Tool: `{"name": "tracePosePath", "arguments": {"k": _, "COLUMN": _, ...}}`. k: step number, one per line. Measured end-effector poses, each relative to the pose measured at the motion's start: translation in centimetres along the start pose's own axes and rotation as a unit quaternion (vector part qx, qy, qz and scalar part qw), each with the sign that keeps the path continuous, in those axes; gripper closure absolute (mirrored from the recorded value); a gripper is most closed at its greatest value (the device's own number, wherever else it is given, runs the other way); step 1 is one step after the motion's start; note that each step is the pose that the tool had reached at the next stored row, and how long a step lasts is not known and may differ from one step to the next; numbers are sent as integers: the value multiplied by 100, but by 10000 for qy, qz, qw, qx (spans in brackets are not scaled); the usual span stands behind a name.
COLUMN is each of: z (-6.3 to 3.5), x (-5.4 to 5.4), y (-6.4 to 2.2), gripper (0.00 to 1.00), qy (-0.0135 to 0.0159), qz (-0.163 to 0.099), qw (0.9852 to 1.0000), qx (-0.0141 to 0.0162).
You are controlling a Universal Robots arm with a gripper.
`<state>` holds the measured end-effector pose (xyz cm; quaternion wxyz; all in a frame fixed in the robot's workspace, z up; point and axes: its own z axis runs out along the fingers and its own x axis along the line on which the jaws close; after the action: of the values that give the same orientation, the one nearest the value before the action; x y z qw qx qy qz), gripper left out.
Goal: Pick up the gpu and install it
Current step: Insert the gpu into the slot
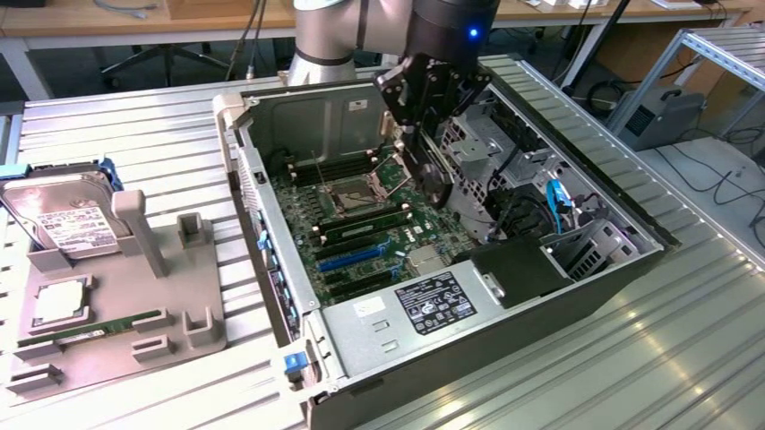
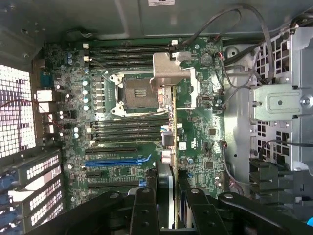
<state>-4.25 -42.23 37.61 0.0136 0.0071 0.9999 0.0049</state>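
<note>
We log a silver-grey cylindrical arm (image 1: pixel 325 40) segment with a darker ring at its joint. Wrist housing (image 1: pixel 445 22) is black and rounded, and we mark a small blue light (image 1: pixel 474 33) glowing on it. Hand (image 1: pixel 410 148) is matte black, built from flat bar links. In the wrist view we note the black fingers (image 2: pixel 145 210), blocky and rounded, with round pivot screws (image 2: pixel 145 190) at the link ends.

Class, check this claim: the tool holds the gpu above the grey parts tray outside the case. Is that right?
Not quite. The tool holds the gpu above the motherboard inside the open case, not above the grey parts tray, as the exterior view shows.
</note>
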Motion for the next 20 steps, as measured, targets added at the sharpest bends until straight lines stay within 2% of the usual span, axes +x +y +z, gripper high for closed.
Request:
{"name": "tracePosePath", "arguments": {"k": 2, "z": 2, "x": 0, "y": 0, "gripper": 73, "qy": 3, "qz": -308, "qw": 9995, "qx": -9}}
{"name": "tracePosePath", "arguments": {"k": 5, "z": 4, "x": 0, "y": 0, "gripper": 73, "qy": 6, "qz": -564, "qw": 9984, "qx": -16}}
{"name": "tracePosePath", "arguments": {"k": 10, "z": 7, "x": 0, "y": 0, "gripper": 73, "qy": 9, "qz": -982, "qw": 9952, "qx": -27}}
{"name": "tracePosePath", "arguments": {"k": 13, "z": 10, "x": 0, "y": 0, "gripper": 73, "qy": 13, "qz": -1309, "qw": 9914, "qx": -35}}
{"name": "tracePosePath", "arguments": {"k": 14, "z": 11, "x": 0, "y": 0, "gripper": 73, "qy": 15, "qz": -1480, "qw": 9890, "qx": -40}}
{"name": "tracePosePath", "arguments": {"k": 20, "z": 19, "x": -3, "y": 0, "gripper": 73, "qy": 20, "qz": -1998, "qw": 9798, "qx": -54}}
